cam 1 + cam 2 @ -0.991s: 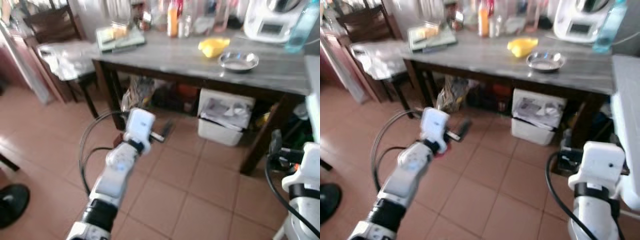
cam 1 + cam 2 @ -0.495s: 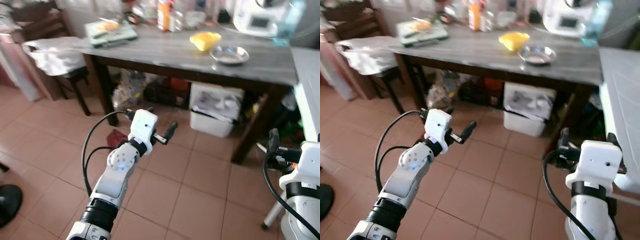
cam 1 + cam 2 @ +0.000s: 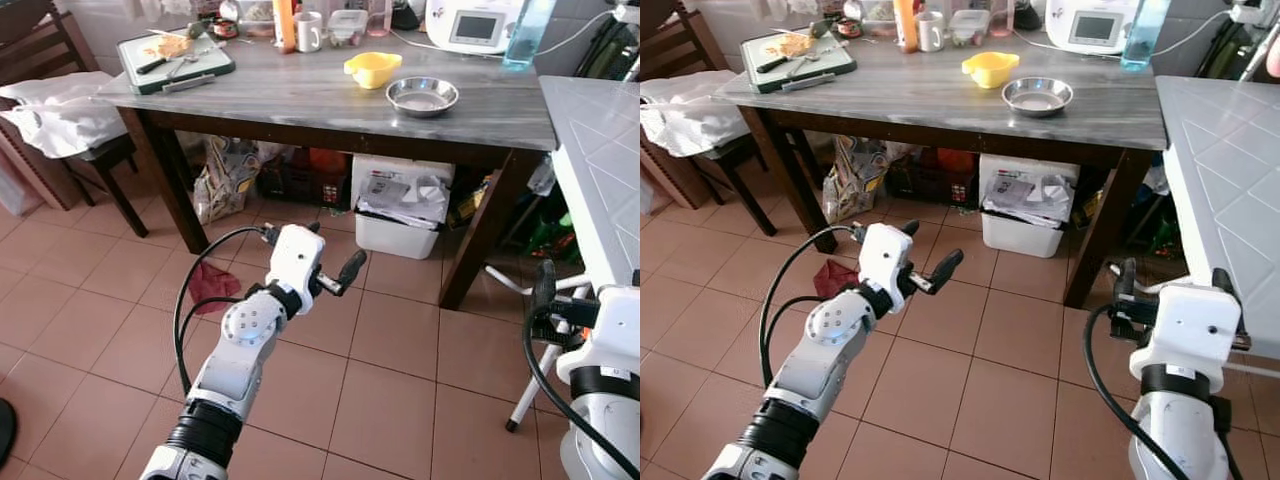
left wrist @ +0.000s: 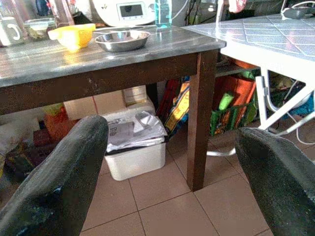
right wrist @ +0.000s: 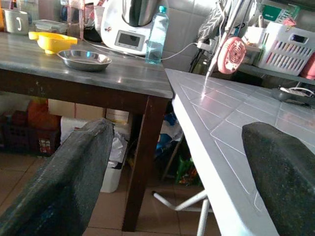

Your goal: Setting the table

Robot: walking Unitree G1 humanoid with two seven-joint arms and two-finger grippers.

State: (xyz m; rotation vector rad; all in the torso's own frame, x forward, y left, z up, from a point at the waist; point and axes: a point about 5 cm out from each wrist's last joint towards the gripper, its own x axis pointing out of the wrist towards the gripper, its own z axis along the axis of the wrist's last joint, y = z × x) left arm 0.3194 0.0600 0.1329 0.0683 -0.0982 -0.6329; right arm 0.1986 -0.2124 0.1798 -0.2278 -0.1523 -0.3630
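Ahead, the dark wooden table with the grey marbled top (image 3: pixel 330 95) is standing across the tiled floor from me, and a white tiled counter (image 3: pixel 600 160) is running along my right. Under the table a white bin stuffed with paper (image 3: pixel 400 205) is sitting. On the tabletop a green cutting board (image 3: pixel 175 55) is lying at the far left, a white kitchen machine (image 3: pixel 470 22) is standing at the back, and the steel bowl (image 3: pixel 422 96) is resting just beside the yellow bowl (image 3: pixel 372 68) toward the right end. I am holding my left gripper (image 4: pixel 162 162) a little above tabletop height, fingers spread wide and empty, well short of the table, with both bowls up ahead of it. My right gripper (image 5: pixel 177 162) is hanging beside the counter, fingers likewise spread and holding nothing.
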